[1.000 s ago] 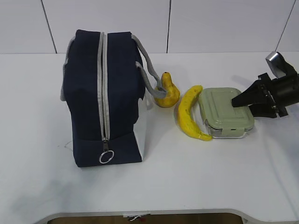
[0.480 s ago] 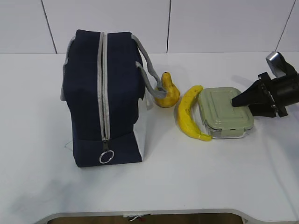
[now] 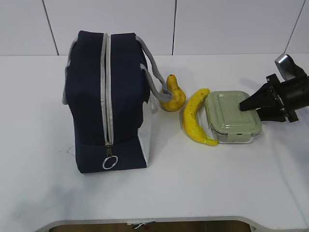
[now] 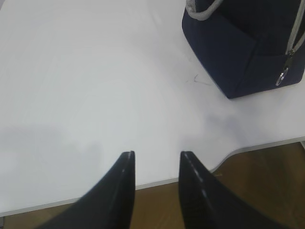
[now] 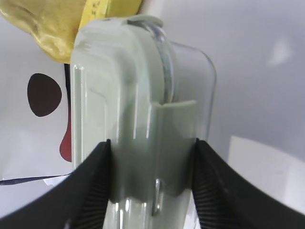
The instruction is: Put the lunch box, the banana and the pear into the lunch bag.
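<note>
The navy lunch bag (image 3: 106, 101) stands on the left of the table with its zipper closed and its ring pull hanging at the front. The yellow pear (image 3: 173, 96) sits by the bag's handle. Beside the pear lies the curved banana (image 3: 193, 121), touching the lunch box (image 3: 231, 116), which has a sage-green lid. My right gripper (image 3: 247, 105) reaches in from the right. In the right wrist view its fingers (image 5: 151, 142) press on the lid and the clear base of the lunch box (image 5: 138, 95). My left gripper (image 4: 157, 153) is open and empty over the table's front edge.
The lunch bag's corner and ring pull (image 4: 248, 47) show at the upper right of the left wrist view. White table (image 3: 217, 183) stretches in front of the objects, and a white wall stands behind. The table's front edge has a curved cut-out (image 4: 228, 155).
My right jaws have narrowed onto the lunch box's right end, and the box has shifted slightly. The left gripper, bag, pear and banana have not moved.
</note>
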